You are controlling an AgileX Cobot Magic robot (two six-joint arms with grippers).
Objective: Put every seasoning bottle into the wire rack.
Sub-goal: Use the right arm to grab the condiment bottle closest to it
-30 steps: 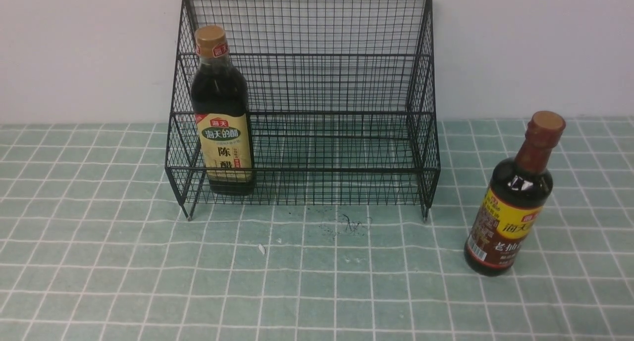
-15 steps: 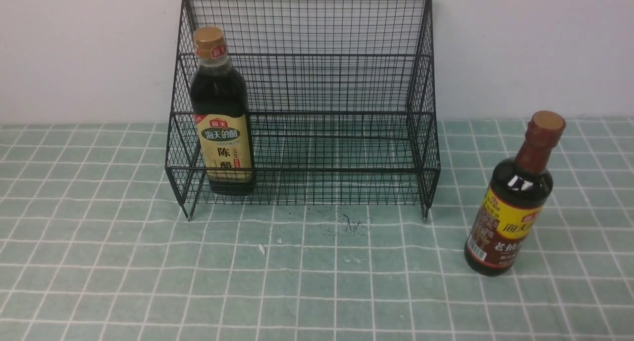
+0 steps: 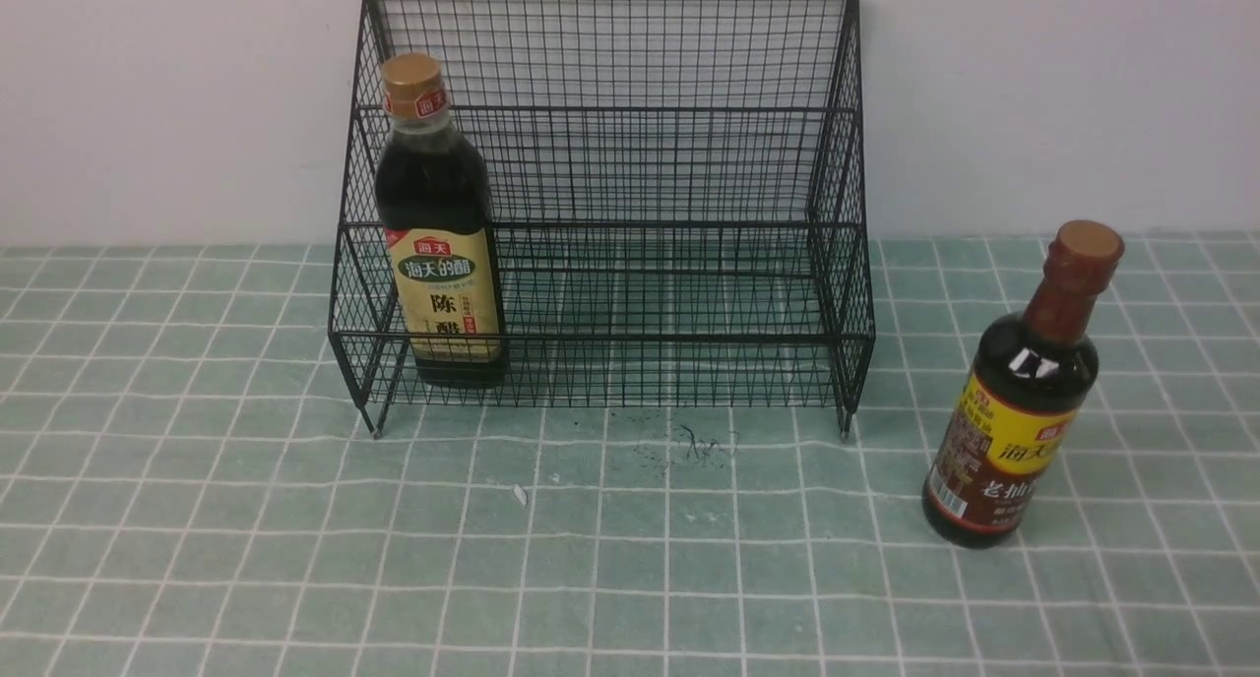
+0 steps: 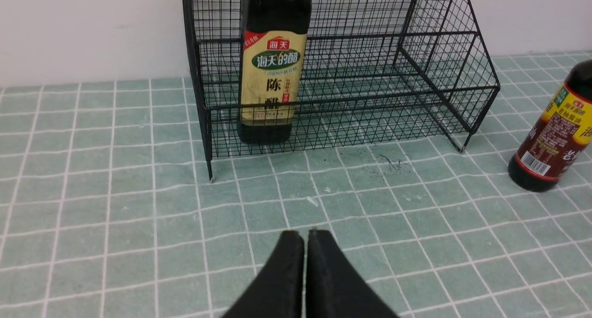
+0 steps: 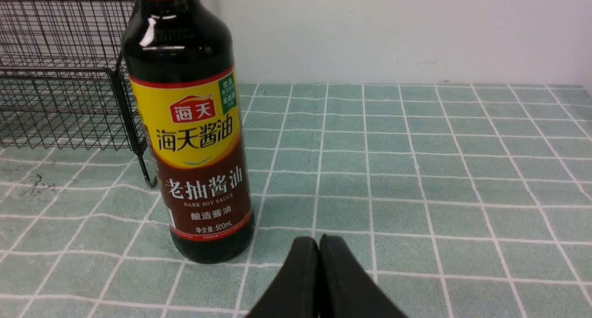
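Front high, wrists low, all showing some of rack (image 3: 669,338)

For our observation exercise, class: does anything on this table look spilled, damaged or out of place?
Nothing is spilled; the vinegar bottle and dark soy sauce bottle stand upright. Only a dark scribbled smudge on the checked tablecloth, just before the wire rack, and a small white scrap nearby look stray.

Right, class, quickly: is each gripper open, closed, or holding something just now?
The left gripper: closed, holding nothing.
The right gripper: closed, holding nothing; the slim dark-liquid bottle with yellow-and-maroon label stands free ahead of it.
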